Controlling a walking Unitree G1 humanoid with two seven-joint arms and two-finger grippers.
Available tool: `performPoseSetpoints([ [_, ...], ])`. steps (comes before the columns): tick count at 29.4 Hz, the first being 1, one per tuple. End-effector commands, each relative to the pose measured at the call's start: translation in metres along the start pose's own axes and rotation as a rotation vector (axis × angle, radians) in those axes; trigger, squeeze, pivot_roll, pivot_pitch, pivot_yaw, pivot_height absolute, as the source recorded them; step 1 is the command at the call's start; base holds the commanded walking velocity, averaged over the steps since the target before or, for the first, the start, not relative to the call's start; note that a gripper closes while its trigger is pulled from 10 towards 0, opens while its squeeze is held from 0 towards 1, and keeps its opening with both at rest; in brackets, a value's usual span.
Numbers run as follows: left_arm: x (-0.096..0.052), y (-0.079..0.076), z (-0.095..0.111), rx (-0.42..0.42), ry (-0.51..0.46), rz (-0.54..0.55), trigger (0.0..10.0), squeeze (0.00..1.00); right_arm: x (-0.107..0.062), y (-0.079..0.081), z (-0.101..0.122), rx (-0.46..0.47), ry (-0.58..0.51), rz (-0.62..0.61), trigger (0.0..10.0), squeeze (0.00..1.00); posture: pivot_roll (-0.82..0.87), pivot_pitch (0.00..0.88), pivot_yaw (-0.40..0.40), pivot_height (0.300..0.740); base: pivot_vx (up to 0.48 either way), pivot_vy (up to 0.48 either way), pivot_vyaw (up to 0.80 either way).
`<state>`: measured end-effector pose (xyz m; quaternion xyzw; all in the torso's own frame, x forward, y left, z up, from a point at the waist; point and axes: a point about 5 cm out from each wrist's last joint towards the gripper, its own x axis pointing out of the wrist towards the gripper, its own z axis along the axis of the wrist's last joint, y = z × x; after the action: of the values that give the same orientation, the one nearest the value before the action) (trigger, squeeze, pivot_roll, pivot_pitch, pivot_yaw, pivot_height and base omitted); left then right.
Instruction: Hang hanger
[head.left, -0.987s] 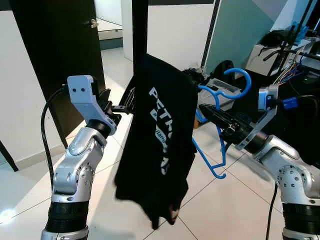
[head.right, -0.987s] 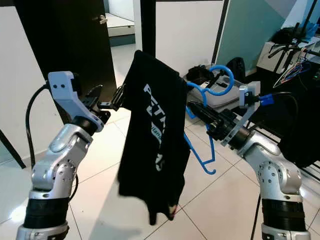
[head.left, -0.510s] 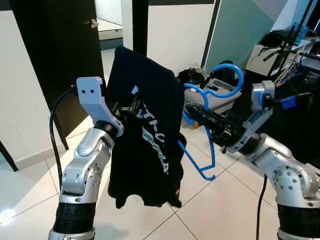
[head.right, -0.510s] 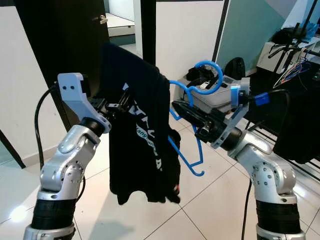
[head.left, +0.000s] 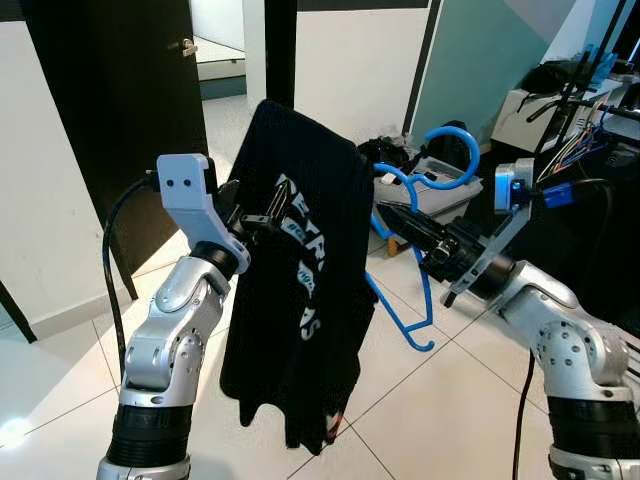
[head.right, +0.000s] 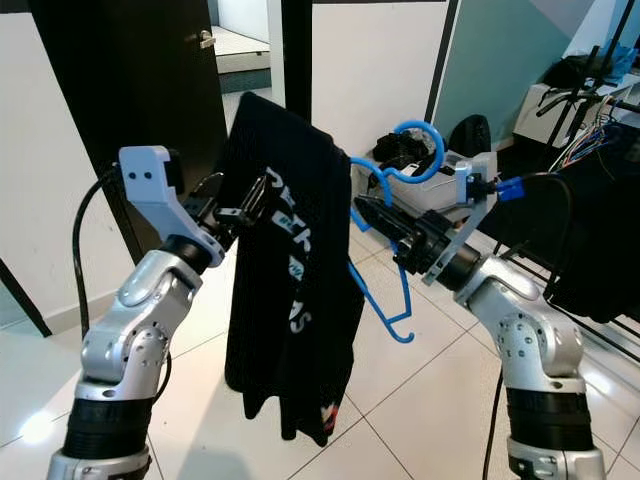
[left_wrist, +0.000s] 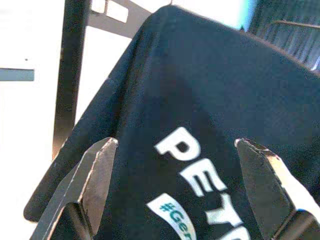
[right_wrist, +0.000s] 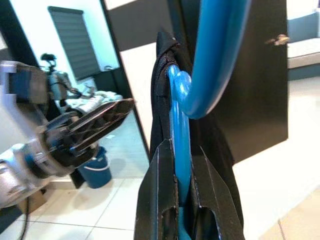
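Note:
A blue plastic hanger (head.left: 452, 130) carries a black T-shirt (head.left: 300, 300) with white lettering, draped over one arm of it and hanging down between my two arms. My right gripper (right_wrist: 180, 150) is shut on the hanger's stem just under the hook, also seen from the head (head.left: 400, 215). The hook points up and to the right. My left gripper (head.left: 265, 212) is at the shirt's upper left side. Its fingers stand wide open (left_wrist: 175, 145), with the shirt's printed front (left_wrist: 200, 125) right before them.
A dark door (head.left: 110, 100) and a black post (head.left: 280, 50) stand behind the shirt. Bags lie on a grey stool at the back. A desk with cables (head.left: 590, 100) and dark hanging cloth (head.left: 605, 230) are at the right.
My left gripper has come in from the left to the shirt. The right gripper swung the hanger and shirt to the left, then a little back to the right.

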<state>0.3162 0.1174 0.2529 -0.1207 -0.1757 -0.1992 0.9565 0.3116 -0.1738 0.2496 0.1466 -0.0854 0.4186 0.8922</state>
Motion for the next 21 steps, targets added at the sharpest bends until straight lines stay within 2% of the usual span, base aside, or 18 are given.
performPoseSetpoints([
  [1, -0.002, -0.008, -0.001, 0.020, 0.020, -0.084, 10.0, 0.00, 0.001, -0.001, 0.010, -0.036, -0.036, 0.000, 10.0, 0.00, -0.01, 0.000, -0.067, 0.740, 0.000, 0.000, 0.00],
  [2, -0.002, -0.008, -0.001, 0.020, 0.020, -0.084, 10.0, 0.00, 0.001, -0.001, 0.010, -0.036, -0.036, 0.000, 10.0, 0.00, -0.01, 0.000, -0.067, 0.740, 0.000, 0.000, 0.00],
  [4, -0.005, -0.013, 0.005, 0.068, 0.017, -0.175, 10.0, 0.00, -0.003, -0.001, 0.004, -0.067, 0.027, 0.043, 10.0, 0.00, -0.01, 0.000, -0.069, 0.740, 0.000, 0.000, 0.00],
  [5, -0.005, -0.013, 0.005, 0.068, 0.017, -0.175, 10.0, 0.00, -0.003, -0.001, 0.004, -0.067, 0.027, 0.043, 10.0, 0.00, -0.01, 0.000, -0.069, 0.740, 0.000, 0.000, 0.00],
  [6, -0.006, -0.011, 0.015, 0.108, -0.002, -0.221, 10.0, 0.00, -0.010, 0.000, 0.000, -0.079, 0.082, 0.083, 10.0, 0.00, 0.00, 0.000, -0.073, 0.740, 0.000, 0.000, 0.00],
  [7, -0.006, -0.011, 0.015, 0.108, -0.002, -0.221, 10.0, 0.00, -0.010, 0.000, 0.000, -0.079, 0.082, 0.083, 10.0, 0.00, 0.00, 0.000, -0.073, 0.740, 0.000, 0.000, 0.00],
  [8, -0.008, -0.008, 0.028, 0.174, -0.023, -0.284, 10.0, 0.00, -0.018, 0.000, -0.005, -0.093, 0.145, 0.133, 10.0, 0.00, 0.01, 0.000, -0.076, 0.740, 0.000, 0.000, 0.00],
  [9, -0.008, -0.008, 0.028, 0.174, -0.023, -0.284, 10.0, 0.00, -0.018, 0.000, -0.005, -0.093, 0.145, 0.133, 10.0, 0.00, 0.01, 0.000, -0.076, 0.740, 0.000, 0.000, 0.00],
  [12, -0.009, 0.000, 0.064, 0.441, -0.013, -0.509, 10.0, 0.00, -0.035, 0.005, -0.016, -0.103, 0.300, 0.262, 10.0, 0.00, 0.02, 0.000, -0.071, 0.740, 0.000, 0.000, 0.00],
  [13, -0.009, 0.000, 0.064, 0.441, -0.013, -0.509, 10.0, 0.00, -0.035, 0.005, -0.016, -0.103, 0.300, 0.262, 10.0, 0.00, 0.02, 0.000, -0.071, 0.740, 0.000, 0.000, 0.00],
  [16, -0.008, 0.002, 0.077, 0.583, 0.039, -0.663, 10.0, 0.00, -0.036, 0.005, -0.022, -0.109, 0.353, 0.304, 10.0, 0.00, 0.02, 0.000, -0.060, 0.740, 0.000, 0.000, 0.00],
  [17, -0.008, 0.002, 0.077, 0.583, 0.039, -0.663, 10.0, 0.00, -0.036, 0.005, -0.022, -0.109, 0.353, 0.304, 10.0, 0.00, 0.02, 0.000, -0.060, 0.740, 0.000, 0.000, 0.00],
  [18, -0.008, 0.002, 0.080, 0.607, 0.058, -0.710, 10.0, 0.00, -0.036, 0.005, -0.024, -0.109, 0.363, 0.313, 10.0, 0.00, 0.02, 0.000, -0.060, 0.740, 0.000, 0.000, 0.00],
  [21, -0.015, 0.004, 0.078, 0.698, 0.208, -0.919, 10.0, 0.00, -0.034, 0.008, -0.026, -0.119, 0.391, 0.363, 10.0, 0.00, 0.02, 0.000, -0.050, 0.740, 0.000, 0.000, 0.00],
])
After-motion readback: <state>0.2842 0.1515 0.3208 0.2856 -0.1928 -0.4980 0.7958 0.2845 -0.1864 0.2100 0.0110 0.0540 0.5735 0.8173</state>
